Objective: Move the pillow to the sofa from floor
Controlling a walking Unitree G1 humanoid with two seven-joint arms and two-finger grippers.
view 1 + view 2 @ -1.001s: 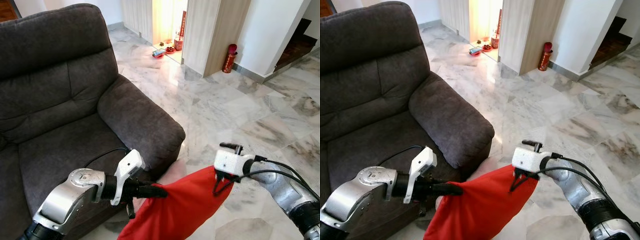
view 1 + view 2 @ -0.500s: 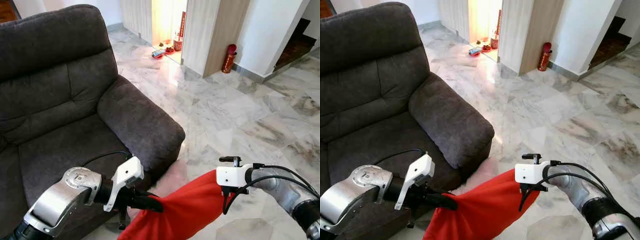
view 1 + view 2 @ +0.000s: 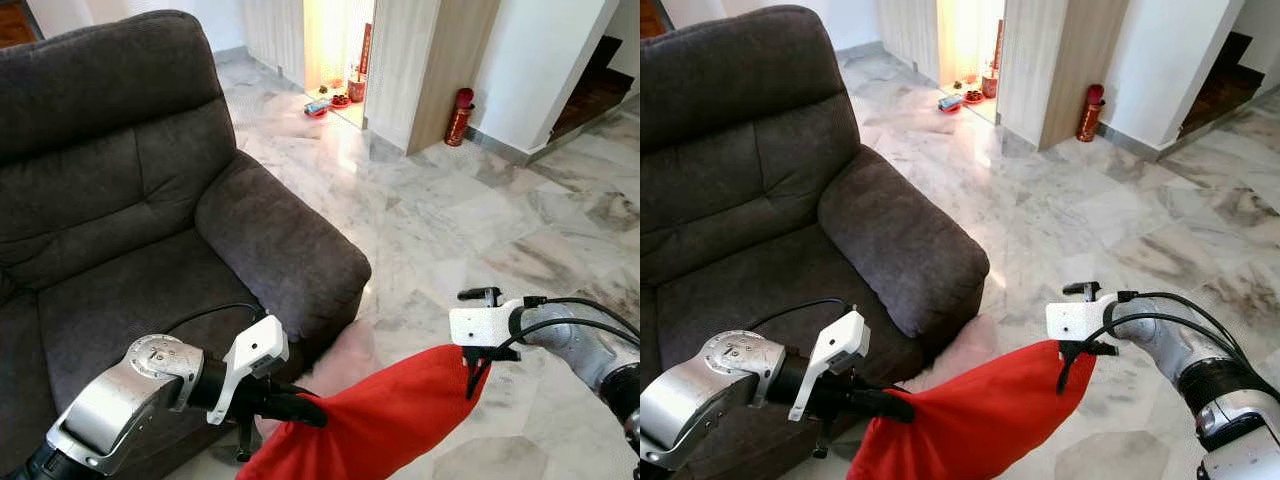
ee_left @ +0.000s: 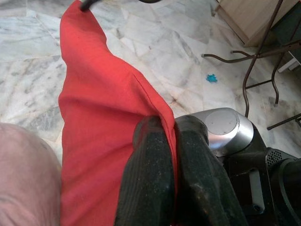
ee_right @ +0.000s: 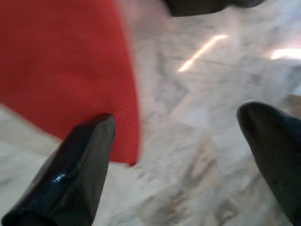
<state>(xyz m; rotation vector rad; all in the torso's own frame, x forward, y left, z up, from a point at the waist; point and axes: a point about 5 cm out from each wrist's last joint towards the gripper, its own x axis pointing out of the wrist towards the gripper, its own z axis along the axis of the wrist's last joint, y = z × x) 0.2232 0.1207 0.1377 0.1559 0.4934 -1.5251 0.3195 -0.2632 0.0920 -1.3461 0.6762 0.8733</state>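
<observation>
Where gripped: red pillow (image 3: 370,420) (creased)

Pale veined marble floor (image 3: 440,230) beneath a dark grey sofa (image 3: 130,200).

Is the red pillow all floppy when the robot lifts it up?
Probably floppy: the red pillow sags between the left hand, pinching its edge, and the right hand, whose fingers are spread apart beside its corner. It likely weighs little, since a pinch of fabric holds it. It may slump once dropped on the sofa.
</observation>
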